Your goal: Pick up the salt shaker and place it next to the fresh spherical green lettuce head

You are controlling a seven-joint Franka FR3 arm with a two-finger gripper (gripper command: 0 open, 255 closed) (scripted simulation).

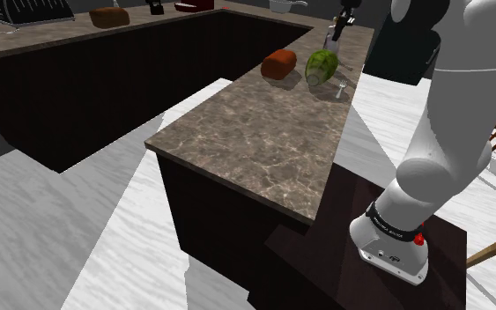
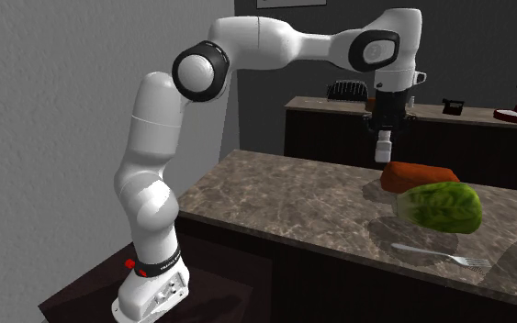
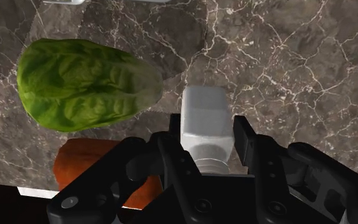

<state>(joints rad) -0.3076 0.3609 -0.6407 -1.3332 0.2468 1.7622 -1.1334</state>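
My black gripper (image 3: pixel 204 141) is shut on a pale grey salt shaker (image 3: pixel 203 118), its fingers clasping the shaker's two sides. In the second exterior view the gripper (image 2: pixel 385 128) holds the shaker (image 2: pixel 384 148) upright in the air above the marble counter (image 2: pixel 284 197). Below and beside the shaker lies a green lettuce head (image 3: pixel 82 83) on the counter, also seen as lettuce (image 2: pixel 442 206) and lettuce (image 1: pixel 322 66). In the shoulder view the gripper (image 1: pixel 338 26) hangs with the shaker (image 1: pixel 332 40) just beyond the lettuce at the counter's far end.
A red-brown loaf (image 2: pixel 417 174) lies against the lettuce, loaf (image 1: pixel 279 63) in the shoulder view. A fork (image 2: pixel 435 254) rests on the counter by the lettuce. A second counter (image 1: pixel 43 35) behind carries another loaf (image 1: pixel 109 16). The dark stand (image 1: pixel 325 264) is at lower right.
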